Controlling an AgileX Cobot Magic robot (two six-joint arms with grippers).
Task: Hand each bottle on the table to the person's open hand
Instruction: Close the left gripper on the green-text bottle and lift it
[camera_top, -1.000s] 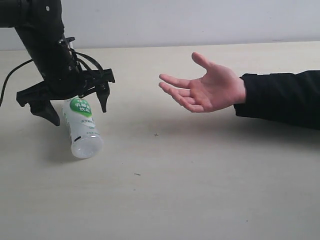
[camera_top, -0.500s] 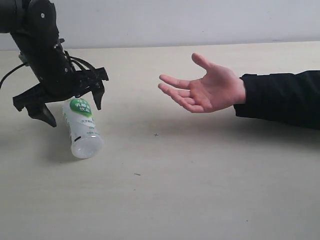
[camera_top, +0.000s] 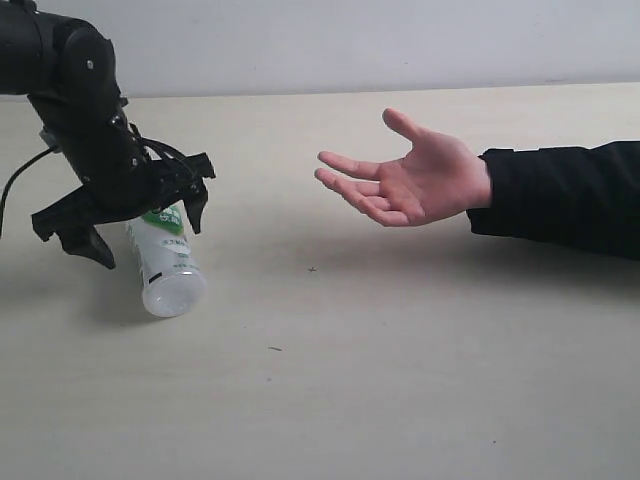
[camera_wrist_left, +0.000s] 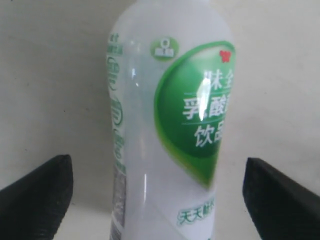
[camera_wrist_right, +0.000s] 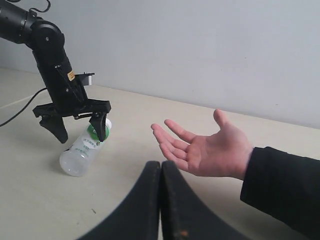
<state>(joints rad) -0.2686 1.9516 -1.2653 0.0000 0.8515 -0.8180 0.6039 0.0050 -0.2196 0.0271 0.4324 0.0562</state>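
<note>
One bottle (camera_top: 167, 272) lies on its side on the table (camera_top: 350, 390): cloudy white plastic with a green-marked label, its cap end hidden behind the arm. My left gripper (camera_top: 148, 237) hangs open right over it, one finger on each side and a gap to the bottle on both sides. In the left wrist view the bottle (camera_wrist_left: 165, 125) lies between the spread fingertips (camera_wrist_left: 47, 182). The person's open hand (camera_top: 410, 185) is held palm up to the right, on a black sleeve. My right gripper (camera_wrist_right: 161, 167) is shut and empty, well back from the hand (camera_wrist_right: 205, 150).
The person's black-sleeved forearm (camera_top: 565, 195) rests across the right side of the table. A pale wall (camera_top: 350, 40) runs behind the table's far edge. A black cable (camera_top: 20, 175) trails from the left arm.
My left gripper has come down and slightly left, closer around the bottle, still open. The bottle and the hand have stayed put.
</note>
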